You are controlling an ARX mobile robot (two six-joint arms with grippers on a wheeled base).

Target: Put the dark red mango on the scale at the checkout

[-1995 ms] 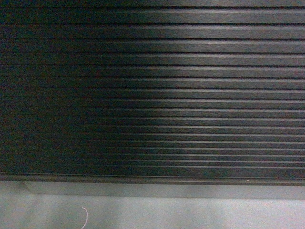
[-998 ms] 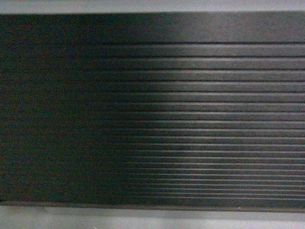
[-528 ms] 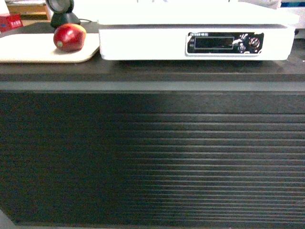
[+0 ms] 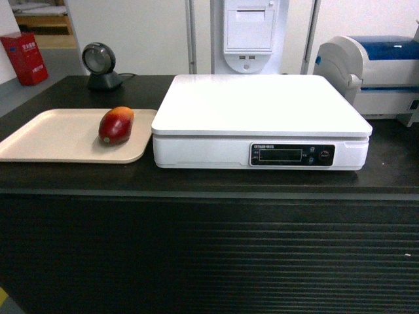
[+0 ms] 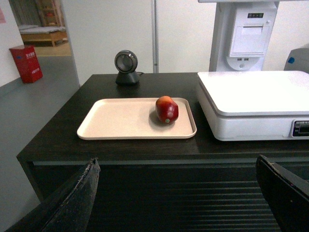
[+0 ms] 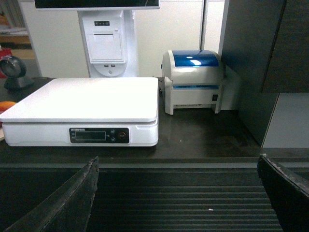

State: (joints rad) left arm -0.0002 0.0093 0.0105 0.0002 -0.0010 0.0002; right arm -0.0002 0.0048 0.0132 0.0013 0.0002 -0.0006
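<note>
The dark red mango (image 4: pixel 116 125) (image 5: pixel 167 109) lies on its side at the right end of a beige tray (image 4: pixel 52 137) (image 5: pixel 120 121); a sliver of it shows at the left edge of the right wrist view (image 6: pixel 7 105). Right of the tray stands the white scale (image 4: pixel 262 108) (image 5: pixel 251 92) (image 6: pixel 87 99), its platform bare and its black display facing me. Both rest on the black checkout counter (image 4: pixel 209 248) with its ribbed front. My left gripper (image 5: pixel 176 166) and right gripper (image 6: pixel 178 164) are open and hold nothing, in front of and below the counter's edge. Neither shows in the head view.
A black round-headed scanner (image 4: pixel 101 65) (image 5: pixel 126 67) stands at the counter's back left. A white-and-blue printer (image 4: pixel 380 72) (image 6: pixel 193 79) sits right of the scale. A white terminal post (image 4: pixel 252 33) rises behind it. A red box (image 4: pixel 25 57) stands on the floor at far left.
The head view has risen from the floor and ribbed front panel up to the counter top, so tray, mango, scale and printer now show from above.
</note>
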